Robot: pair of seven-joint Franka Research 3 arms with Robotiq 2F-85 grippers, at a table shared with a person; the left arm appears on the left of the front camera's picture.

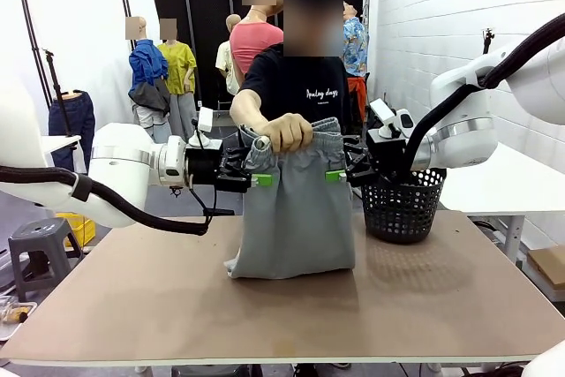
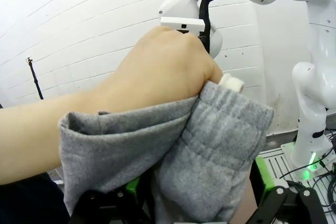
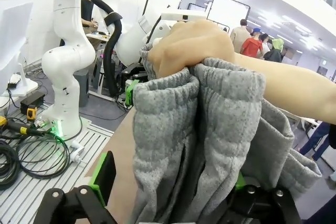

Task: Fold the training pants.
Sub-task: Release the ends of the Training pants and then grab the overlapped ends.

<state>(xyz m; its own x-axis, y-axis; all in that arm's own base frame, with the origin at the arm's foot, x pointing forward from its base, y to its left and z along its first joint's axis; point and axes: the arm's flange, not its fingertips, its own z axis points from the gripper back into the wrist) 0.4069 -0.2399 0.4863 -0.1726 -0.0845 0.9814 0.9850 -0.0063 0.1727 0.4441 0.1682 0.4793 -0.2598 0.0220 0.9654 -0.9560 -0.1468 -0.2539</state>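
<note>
The light grey training pants (image 1: 296, 218) hang folded over the middle of the table, their lower end resting on the tabletop. A person's hand (image 1: 287, 132) grips the gathered waistband from above. My left gripper (image 1: 253, 176) stands at the pants' left edge and my right gripper (image 1: 340, 174) at their right edge, both just below the waistband. In the left wrist view my left gripper (image 2: 197, 192) is open, its green pads wide apart with the grey cloth (image 2: 210, 150) between them. The right wrist view shows my right gripper (image 3: 168, 182) open as well, around the bunched cloth (image 3: 199, 129).
A black mesh basket (image 1: 403, 205) stands on the brown table (image 1: 132, 297) just right of the pants, close under my right arm. A white table (image 1: 503, 183) lies further right. A grey stool (image 1: 40, 245) stands off the table's left side.
</note>
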